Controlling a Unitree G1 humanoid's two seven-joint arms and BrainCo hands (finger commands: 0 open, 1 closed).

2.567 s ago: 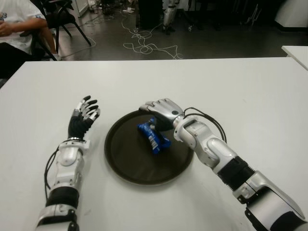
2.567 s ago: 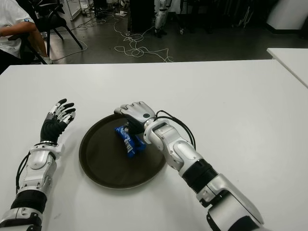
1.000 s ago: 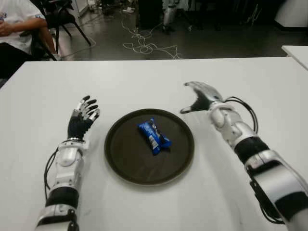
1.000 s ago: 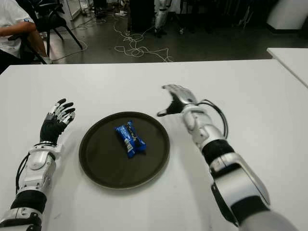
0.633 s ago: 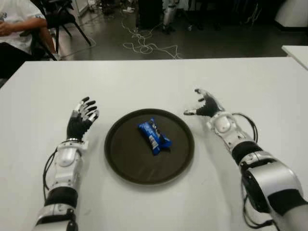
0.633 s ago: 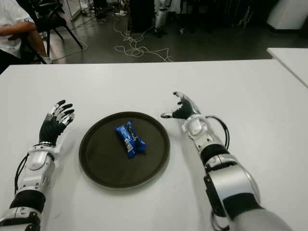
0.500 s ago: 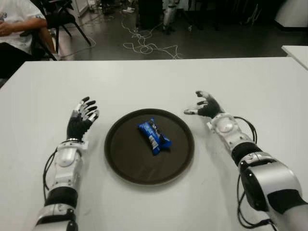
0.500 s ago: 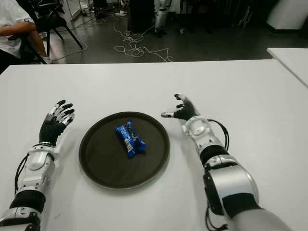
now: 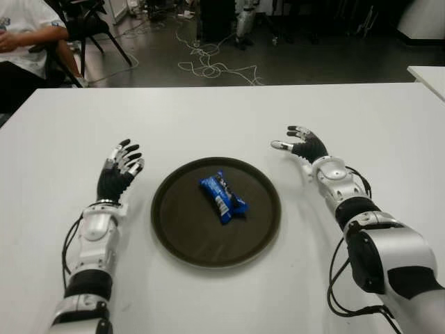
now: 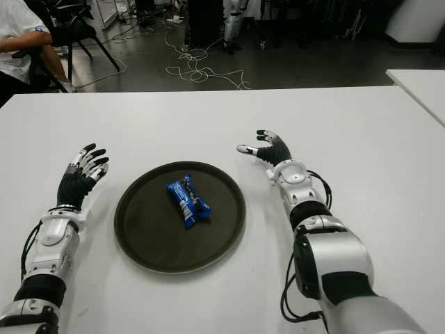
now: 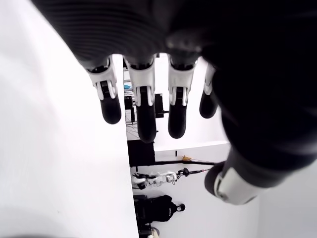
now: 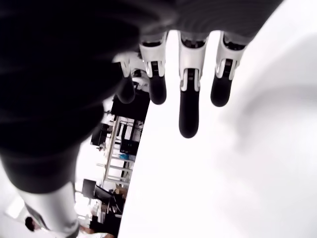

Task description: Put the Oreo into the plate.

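Observation:
A blue Oreo packet (image 9: 222,197) lies inside the round dark plate (image 9: 182,238) in the middle of the white table (image 9: 208,118). My right hand (image 9: 300,147) is to the right of the plate, apart from it, with its fingers spread and nothing in them. My left hand (image 9: 119,167) shows to the left of the plate, fingers extended and holding nothing. Each wrist view shows that hand's straight fingers (image 12: 190,113) over the white tabletop and part of the room beyond.
A person in a white shirt (image 9: 24,35) sits beyond the table's far left corner beside a chair (image 9: 90,28). Cables (image 9: 208,66) lie on the floor behind the table. Another white table's corner (image 9: 427,76) shows at the far right.
My right hand let go of the Oreo packet in the plate, drew back to the right off the plate and opened out. The left hand stayed where it was.

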